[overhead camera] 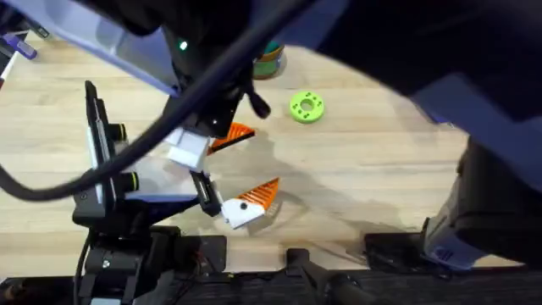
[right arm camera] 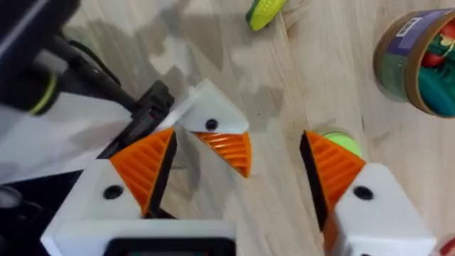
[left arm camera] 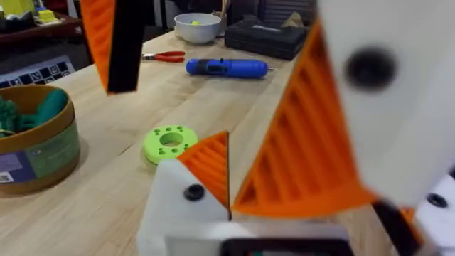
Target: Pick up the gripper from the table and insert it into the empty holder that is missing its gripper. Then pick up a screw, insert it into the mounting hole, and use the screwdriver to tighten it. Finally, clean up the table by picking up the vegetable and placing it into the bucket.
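— Well, looking for the gripper (overhead camera: pixel 262 195)?
— Seated on the white holder (overhead camera: pixel 240 213), front of centre; long axis 8 to 2 o'clock, tip toward 2.
— And the left gripper (left arm camera: pixel 231 203)?
— At 11 o'clock of it, under a raised dark arm; fingers wide apart.
— Right gripper (right arm camera: pixel 238 139)?
— Spread wide, gripping nothing, facing down over the holder. Farther off, vegetable (right arm camera: pixel 266 11) and bucket (right arm camera: pixel 419 60).

The table (overhead camera: pixel 381 169) was pale wood with a lengthwise grain, evenly lit, with soft shadows. In the left wrist view, at about eleven o'clock beyond its far edge, stood a dark low shelf (left arm camera: pixel 43 28), perhaps a side table, over dim floor.
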`<state>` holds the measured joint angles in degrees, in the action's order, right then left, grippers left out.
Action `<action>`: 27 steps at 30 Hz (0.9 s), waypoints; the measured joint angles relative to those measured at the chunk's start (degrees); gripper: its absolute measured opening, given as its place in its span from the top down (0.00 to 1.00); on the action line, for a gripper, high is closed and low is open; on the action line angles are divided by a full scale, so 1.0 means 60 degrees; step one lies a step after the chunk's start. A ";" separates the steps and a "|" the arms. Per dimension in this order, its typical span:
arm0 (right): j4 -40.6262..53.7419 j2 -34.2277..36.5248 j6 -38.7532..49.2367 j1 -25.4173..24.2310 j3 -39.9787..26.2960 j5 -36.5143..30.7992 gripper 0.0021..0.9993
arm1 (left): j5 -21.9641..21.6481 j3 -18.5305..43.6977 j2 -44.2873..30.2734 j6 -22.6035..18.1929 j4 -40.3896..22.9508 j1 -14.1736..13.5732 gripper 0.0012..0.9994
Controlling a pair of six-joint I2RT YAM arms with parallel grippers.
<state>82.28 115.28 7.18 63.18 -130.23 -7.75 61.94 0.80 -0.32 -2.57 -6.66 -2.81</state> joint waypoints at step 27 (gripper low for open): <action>-0.1941 -0.6833 -0.3009 -0.4611 0.7548 0.0266 0.01 | -0.0001 0.0000 0.0000 -0.0004 0.0000 0.0000 0.01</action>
<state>70.63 74.28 -10.88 35.52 -84.95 -6.16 61.93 0.80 -0.32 -2.59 -6.66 -2.81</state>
